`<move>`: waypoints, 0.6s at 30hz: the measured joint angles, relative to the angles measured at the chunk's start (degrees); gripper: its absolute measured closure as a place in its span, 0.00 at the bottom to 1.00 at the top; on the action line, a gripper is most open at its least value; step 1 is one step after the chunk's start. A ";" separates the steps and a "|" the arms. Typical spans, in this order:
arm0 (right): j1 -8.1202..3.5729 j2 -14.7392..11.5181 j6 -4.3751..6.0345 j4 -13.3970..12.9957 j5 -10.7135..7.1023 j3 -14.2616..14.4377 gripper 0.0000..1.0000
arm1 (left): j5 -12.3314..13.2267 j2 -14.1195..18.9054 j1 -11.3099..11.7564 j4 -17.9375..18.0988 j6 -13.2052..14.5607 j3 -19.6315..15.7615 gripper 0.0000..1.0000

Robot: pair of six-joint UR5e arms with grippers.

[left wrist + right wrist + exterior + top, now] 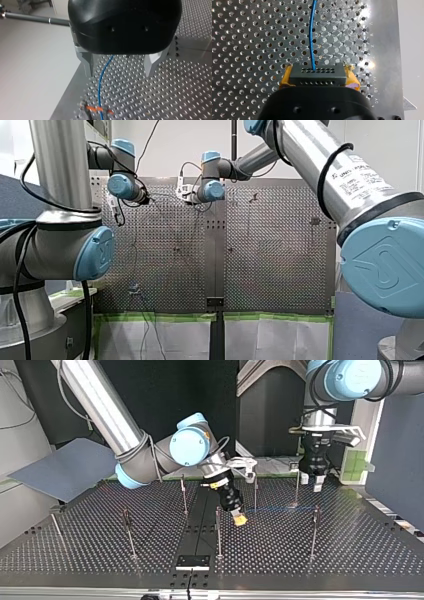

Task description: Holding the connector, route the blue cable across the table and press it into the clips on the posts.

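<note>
Blue cable (pixel 312 37) leaves the connector (pixel 317 74), which is clamped between the yellow pads of my right gripper (pixel 240 519) near the middle of the table (pixel 350 550). Its long axis runs toward the table's long edge. My left gripper (pixel 119 72) hangs wide apart, straddling the cable, with the orange clip (pixel 96 109) just ahead. Judgement: left arm is nearer, so it presses.

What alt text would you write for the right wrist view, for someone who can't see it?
My right tool, with yellow pads, grips a black connector by its two sides. A blue cable leaves the connector's middle and runs away ahead of the tool over the perforated metal table.
</note>
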 joint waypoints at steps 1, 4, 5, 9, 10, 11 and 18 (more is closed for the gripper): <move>-0.01 0.00 -0.01 0.01 0.03 0.00 1.00 | 0.16 -0.01 -0.20 0.04 0.12 0.20 0.00; -0.03 -0.01 -0.03 0.03 0.15 -0.02 1.00 | 0.40 -0.18 -0.79 0.14 0.45 1.03 0.00; -0.02 0.00 -0.04 0.04 0.18 -0.02 1.00 | 0.41 -0.32 -0.96 0.16 0.52 1.29 0.00; 0.01 -0.01 -0.09 0.04 0.21 -0.02 1.00 | 0.27 -1.60 -1.81 0.20 1.42 2.46 0.00; 0.02 -0.01 -0.10 0.04 0.20 -0.02 1.00 | 0.20 -2.00 -1.98 0.20 1.69 2.69 0.00; 0.02 -0.01 -0.11 0.04 0.19 -0.02 1.00 | 0.09 -2.40 -2.16 0.20 1.97 2.89 0.00; 0.14 -0.01 -0.11 0.04 0.23 -0.02 1.00 | -1.78 -4.98 -3.49 1.82 3.17 3.80 0.00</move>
